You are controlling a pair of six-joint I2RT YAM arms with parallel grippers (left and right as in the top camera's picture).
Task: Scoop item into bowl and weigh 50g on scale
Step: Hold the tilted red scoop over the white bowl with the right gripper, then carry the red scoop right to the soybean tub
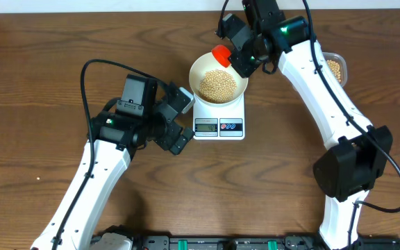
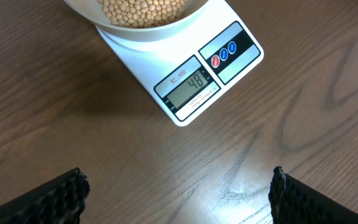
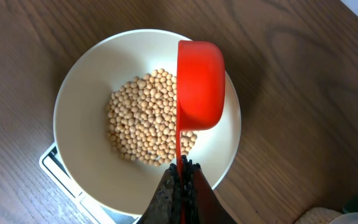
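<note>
The white bowl (image 1: 204,70) stands on the white scale (image 1: 219,126) and holds a heap of tan beans (image 1: 217,85). The scale's display (image 2: 188,86) reads 48, beside its red and blue buttons (image 2: 224,54). My right gripper (image 3: 182,169) is shut on the thin handle of a red scoop (image 3: 199,84), held tipped over the bowl (image 3: 79,93) and its beans (image 3: 143,118). The scoop also shows in the overhead view (image 1: 221,54). My left gripper (image 2: 178,186) is open and empty, well above the table just in front of the scale.
A clear tub with more beans (image 1: 335,68) stands at the far right behind the right arm. Bare wooden table surrounds the scale.
</note>
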